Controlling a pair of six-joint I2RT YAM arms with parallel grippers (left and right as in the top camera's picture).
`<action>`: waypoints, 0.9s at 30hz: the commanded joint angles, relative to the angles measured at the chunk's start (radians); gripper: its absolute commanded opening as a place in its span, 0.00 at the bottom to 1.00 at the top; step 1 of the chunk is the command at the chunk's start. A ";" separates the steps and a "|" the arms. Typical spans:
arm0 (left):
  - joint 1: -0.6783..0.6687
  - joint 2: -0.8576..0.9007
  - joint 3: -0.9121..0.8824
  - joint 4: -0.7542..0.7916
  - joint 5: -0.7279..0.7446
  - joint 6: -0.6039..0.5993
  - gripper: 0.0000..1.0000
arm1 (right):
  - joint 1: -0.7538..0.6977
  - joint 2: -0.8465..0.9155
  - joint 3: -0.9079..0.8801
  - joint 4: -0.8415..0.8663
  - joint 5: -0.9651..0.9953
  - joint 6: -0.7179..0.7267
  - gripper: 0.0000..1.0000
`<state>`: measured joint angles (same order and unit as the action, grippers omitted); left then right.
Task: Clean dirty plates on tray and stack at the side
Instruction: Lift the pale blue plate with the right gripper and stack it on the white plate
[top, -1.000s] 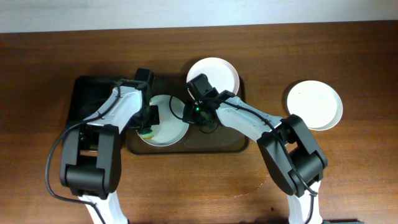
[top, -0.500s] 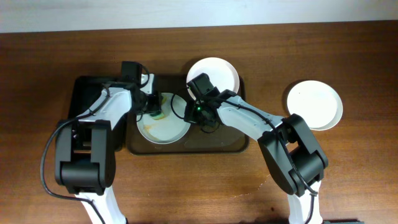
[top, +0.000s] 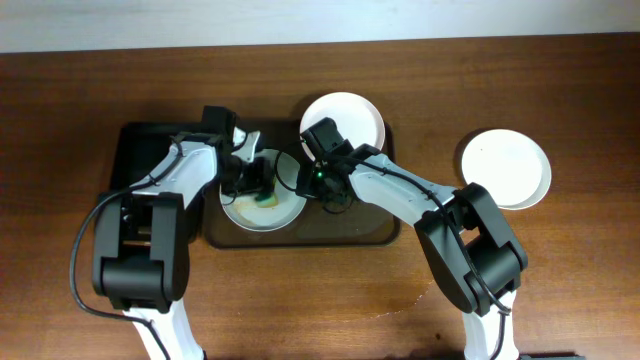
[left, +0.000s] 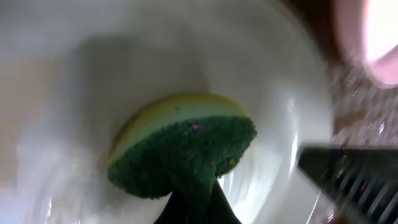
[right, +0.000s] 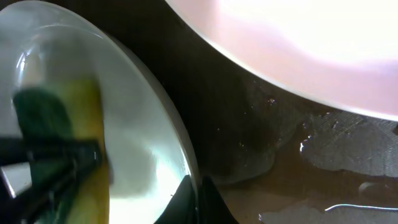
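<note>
A white plate (top: 262, 208) lies in the left half of the grey-brown tray (top: 350, 232). My left gripper (top: 257, 178) is shut on a green and yellow sponge (left: 186, 146) and presses it on this plate (left: 74, 81). My right gripper (top: 302, 180) is shut on the plate's right rim (right: 180, 149); the sponge shows at its left (right: 56, 143). A second white plate (top: 345, 118) sits at the tray's far edge, also in the right wrist view (right: 311, 43). A third white plate (top: 506, 168) lies on the table to the right.
A smaller black tray (top: 145, 160) lies left of the grey-brown tray, under my left arm. Water wets the tray floor (right: 323, 155) right of the held plate.
My left gripper swept the sponge from the plate's left side up to its far edge, then back toward the middle. The right gripper has kept its hold on the rim.
</note>
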<state>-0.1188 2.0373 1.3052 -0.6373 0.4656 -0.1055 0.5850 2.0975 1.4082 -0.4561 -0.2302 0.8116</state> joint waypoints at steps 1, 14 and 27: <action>0.006 0.032 -0.017 0.082 -0.086 -0.073 0.00 | -0.011 0.019 -0.002 -0.008 0.031 0.008 0.04; 0.014 0.020 0.516 -0.480 -0.537 -0.184 0.01 | -0.011 0.013 0.001 -0.019 -0.026 -0.060 0.04; 0.042 0.019 0.539 -0.444 -0.537 -0.170 0.00 | 0.080 -0.413 0.008 -0.430 0.814 -0.232 0.04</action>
<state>-0.0826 2.0571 1.8282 -1.0904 -0.0612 -0.2874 0.5976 1.7199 1.4101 -0.8478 0.2466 0.5911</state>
